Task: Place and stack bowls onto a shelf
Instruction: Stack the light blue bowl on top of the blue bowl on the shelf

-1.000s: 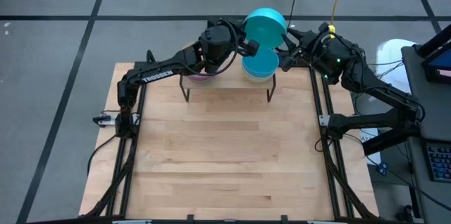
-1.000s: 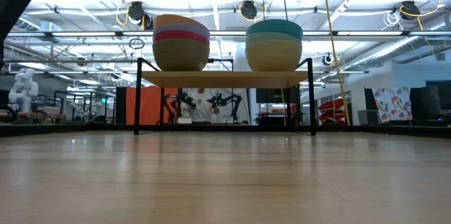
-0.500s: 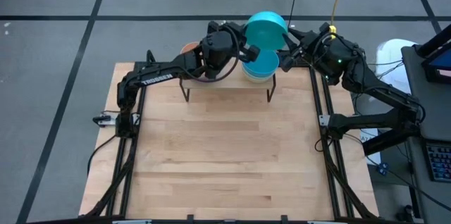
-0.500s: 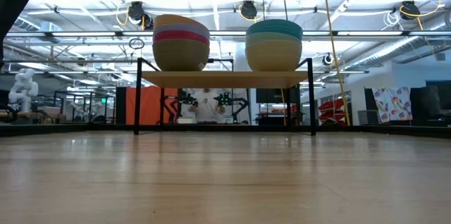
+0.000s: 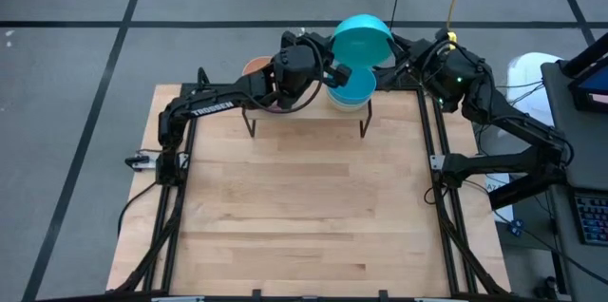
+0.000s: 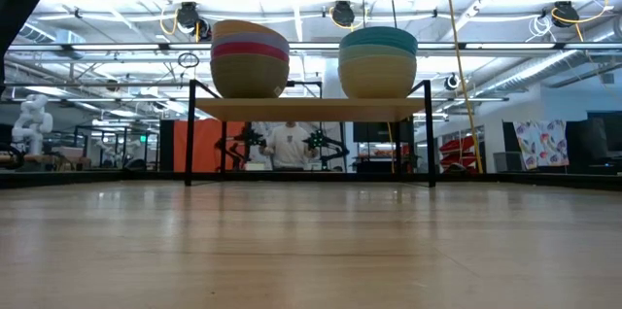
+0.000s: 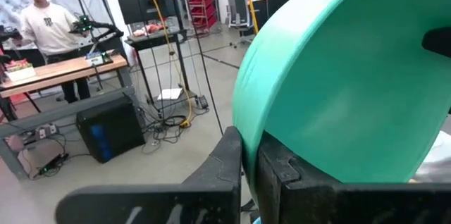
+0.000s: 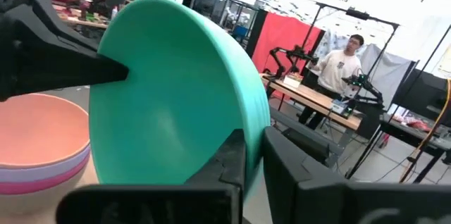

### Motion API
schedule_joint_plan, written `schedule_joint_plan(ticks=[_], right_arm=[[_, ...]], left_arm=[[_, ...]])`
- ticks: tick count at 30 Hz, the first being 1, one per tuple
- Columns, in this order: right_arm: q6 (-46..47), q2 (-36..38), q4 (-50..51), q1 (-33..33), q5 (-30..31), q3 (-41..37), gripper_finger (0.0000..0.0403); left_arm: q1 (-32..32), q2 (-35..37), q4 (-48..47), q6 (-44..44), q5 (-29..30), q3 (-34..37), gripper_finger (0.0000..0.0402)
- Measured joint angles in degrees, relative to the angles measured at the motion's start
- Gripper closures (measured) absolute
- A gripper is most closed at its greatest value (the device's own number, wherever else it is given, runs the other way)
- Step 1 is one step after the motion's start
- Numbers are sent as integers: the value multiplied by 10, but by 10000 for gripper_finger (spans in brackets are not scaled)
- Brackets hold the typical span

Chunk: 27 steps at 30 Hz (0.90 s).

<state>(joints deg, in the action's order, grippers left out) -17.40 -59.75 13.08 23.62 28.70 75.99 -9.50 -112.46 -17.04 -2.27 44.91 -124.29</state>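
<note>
Above the shelf point(image 5: 309, 112), hanging tilted on edge over the right-hand stack of bowls point(image 6: 378, 61): a cyan-blue bowl point(image 5: 361, 39), being pinched at opposite rims by left gripper point(image 5: 334, 74) and right gripper point(image 5: 387, 63), each clamping narrow on it. Sitting alongside, the left-hand stack point(image 6: 250, 58), orange on top.

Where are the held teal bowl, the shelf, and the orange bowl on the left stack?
teal bowl point(image 5: 361, 39), high view, middle of its inside.
shelf point(image 6: 311, 108), low view, front edge of the plank.
orange bowl point(image 8: 35, 122), right wrist view, its inner surface.
</note>
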Motion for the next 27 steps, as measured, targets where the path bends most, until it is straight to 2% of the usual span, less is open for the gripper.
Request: schedule_joint_plan(ticks=[3,9,14,19,21,27], right_arm=[[-7,0,2,0,13,0,390],[-19,0,3,1,17,0,401],[-27,0,6,1,16,0,400],[-30,0,6,0,11,0,400],[-28,-1,6,0,10,0,400],[-28,0,4,-1,8,0,401]], left_arm=[[0,0,0,-1,-18,0,372],[-6,0,-4,5,-83,0,305],[-11,-1,-4,7,-107,1,262],[-9,-1,9,4,-103,1,233],[-7,-1,12,-19,-99,1,227],[10,-1,48,-165,-85,1,225]])
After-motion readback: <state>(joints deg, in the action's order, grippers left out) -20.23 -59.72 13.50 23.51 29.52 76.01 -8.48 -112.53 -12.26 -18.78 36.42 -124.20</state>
